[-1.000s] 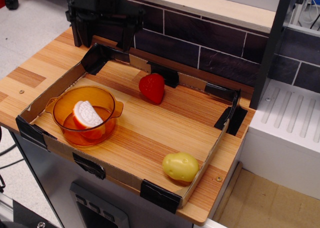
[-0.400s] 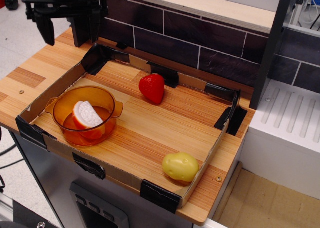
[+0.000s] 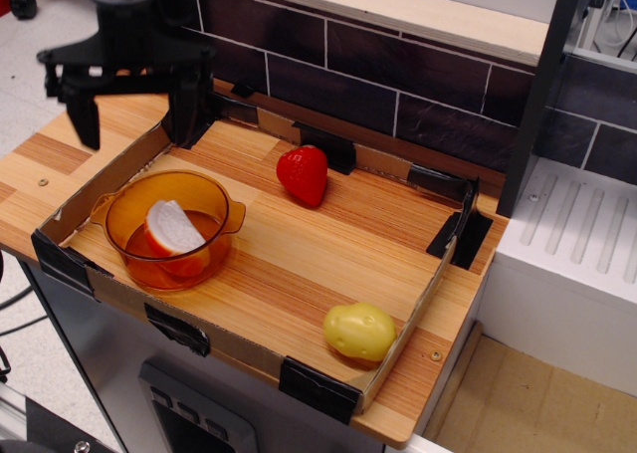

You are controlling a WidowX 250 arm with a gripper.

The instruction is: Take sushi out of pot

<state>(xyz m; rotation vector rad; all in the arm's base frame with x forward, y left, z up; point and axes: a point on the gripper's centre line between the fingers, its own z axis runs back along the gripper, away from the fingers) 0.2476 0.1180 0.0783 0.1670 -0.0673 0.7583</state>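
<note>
The translucent orange pot (image 3: pixel 204 193) with two small side handles stands at the front left of the cardboard-walled tray. The sushi (image 3: pixel 171 229), white ribbed top over an orange-red base, lies tilted inside the pot. My black gripper (image 3: pixel 134 114) hangs above the tray's back left corner, behind and above the pot, apart from it. Its two fingers (image 3: pixel 83 114) are spread wide and hold nothing.
A red strawberry (image 3: pixel 303 174) lies at the tray's back middle. A yellow potato (image 3: pixel 358 332) lies at the front right corner. Low cardboard walls (image 3: pixel 119 169) with black tape ring the wooden board. A dark tiled wall (image 3: pixel 398 75) stands behind; a white rack (image 3: pixel 577 234) is at right.
The gripper has come forward from the back left, toward the pot. The pot, sushi, strawberry and potato have not moved.
</note>
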